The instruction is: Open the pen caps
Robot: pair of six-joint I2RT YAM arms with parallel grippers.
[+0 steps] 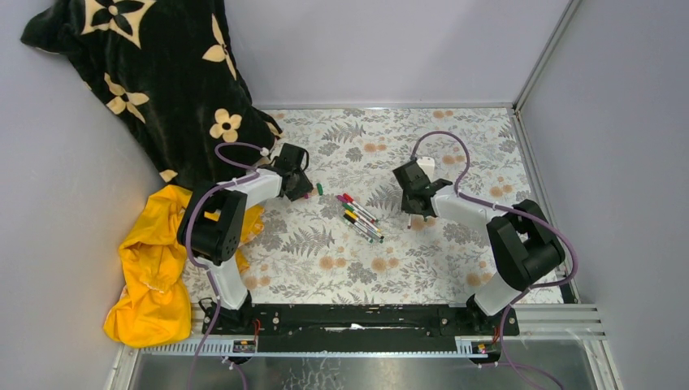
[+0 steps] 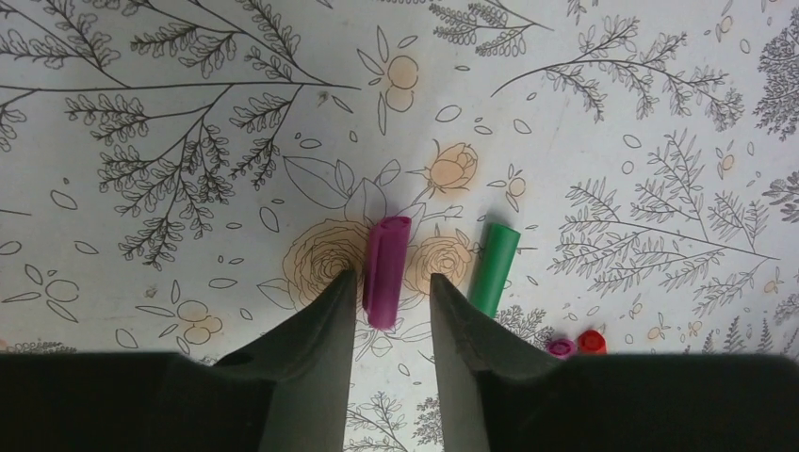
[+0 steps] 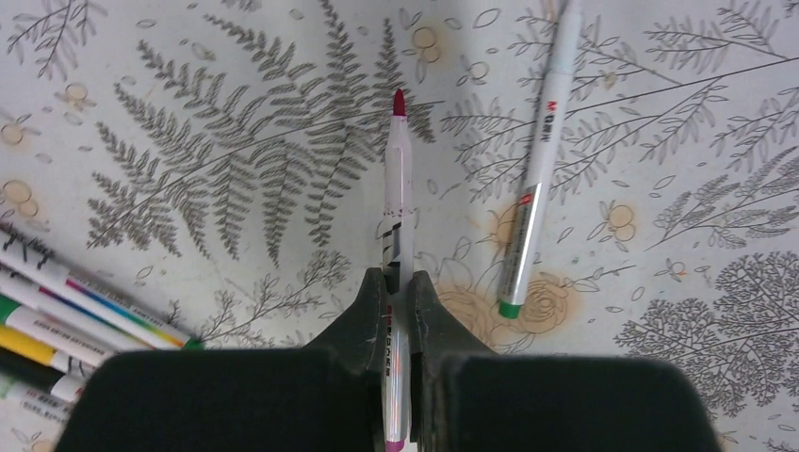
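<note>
My left gripper [image 2: 393, 278] is open just above the floral cloth. A loose magenta cap [image 2: 386, 271] lies between its fingertips, close to the left finger. A loose green cap [image 2: 495, 268] lies just to the right of the fingers. The ends of a magenta cap [image 2: 561, 347] and a red cap [image 2: 591, 341] show further right. My right gripper [image 3: 398, 278] is shut on an uncapped magenta marker [image 3: 399, 188], its bare tip pointing away. An uncapped green marker [image 3: 537, 179] lies beside it on the cloth. Several capped pens [image 1: 361, 218] lie bunched between the two grippers [image 1: 302, 188] [image 1: 420, 213].
A black flowered blanket [image 1: 154, 73] fills the back left corner. A yellow cloth [image 1: 154, 260] lies by the left arm's base. Grey walls enclose the floral tablecloth [image 1: 341, 268]. The bunched pens also show at the left of the right wrist view [image 3: 57, 315].
</note>
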